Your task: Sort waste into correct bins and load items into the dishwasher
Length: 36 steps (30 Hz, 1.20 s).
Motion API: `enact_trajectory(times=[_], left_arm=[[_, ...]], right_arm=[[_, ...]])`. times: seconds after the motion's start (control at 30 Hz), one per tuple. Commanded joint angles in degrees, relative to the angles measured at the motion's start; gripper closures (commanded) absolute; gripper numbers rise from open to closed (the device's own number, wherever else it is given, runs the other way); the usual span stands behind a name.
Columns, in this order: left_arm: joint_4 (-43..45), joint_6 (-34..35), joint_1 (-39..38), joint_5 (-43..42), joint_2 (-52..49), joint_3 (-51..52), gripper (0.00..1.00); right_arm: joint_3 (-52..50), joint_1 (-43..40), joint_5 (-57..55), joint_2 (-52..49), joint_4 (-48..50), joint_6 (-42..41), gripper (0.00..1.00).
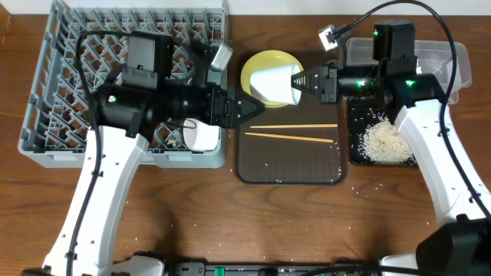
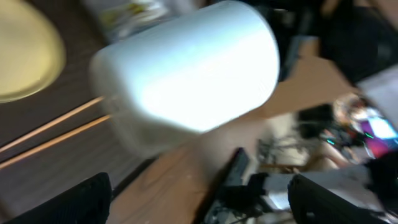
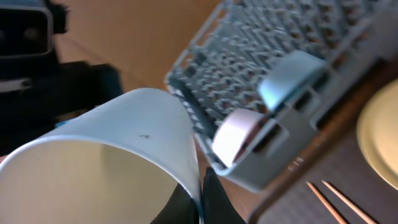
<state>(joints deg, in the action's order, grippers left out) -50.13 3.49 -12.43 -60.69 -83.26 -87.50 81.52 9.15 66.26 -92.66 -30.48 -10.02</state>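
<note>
My right gripper is shut on the rim of the white cup, holding it tilted on its side above the yellow plate. The right wrist view shows the fingers pinching the cup wall. My left gripper is open and empty, pointing right, just left of the cup; the cup hangs ahead of its fingers. Two chopsticks lie on the brown tray. The grey dish rack holds a white cup and a light blue bowl.
The black tray at right holds a pile of rice scraps. The clear tub stands behind it, partly hidden by my right arm. Rice grains are scattered on the brown tray and the table.
</note>
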Motion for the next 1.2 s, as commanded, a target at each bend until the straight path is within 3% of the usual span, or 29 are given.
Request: enact_trajectory(times=[0.0,0.13,0.5,1.17], left_arm=[[1.1,-3.7,0.3,-10.6,-1.4,0.3,0.08],[3.4,-7.0,0.3,-20.1,-2.8,0.3,0.08],[3.6,-8.0,2.0,-19.7,-2.9,0.3,0.07],[3.6,-7.6,2.0,-23.8,-2.9,0.3,0.09]], right_arm=[[-0.1,-0.8,8.7,0.1,1.2,0.9,0.99],[-0.1,-2.0,13.3,0.1,2.0,0.9,0.99],[-0.1,-5.1,19.8,0.1,6.6,-1.1,0.99],[-0.1,4.6,12.7,0.0,10.4,-1.3,0.99]])
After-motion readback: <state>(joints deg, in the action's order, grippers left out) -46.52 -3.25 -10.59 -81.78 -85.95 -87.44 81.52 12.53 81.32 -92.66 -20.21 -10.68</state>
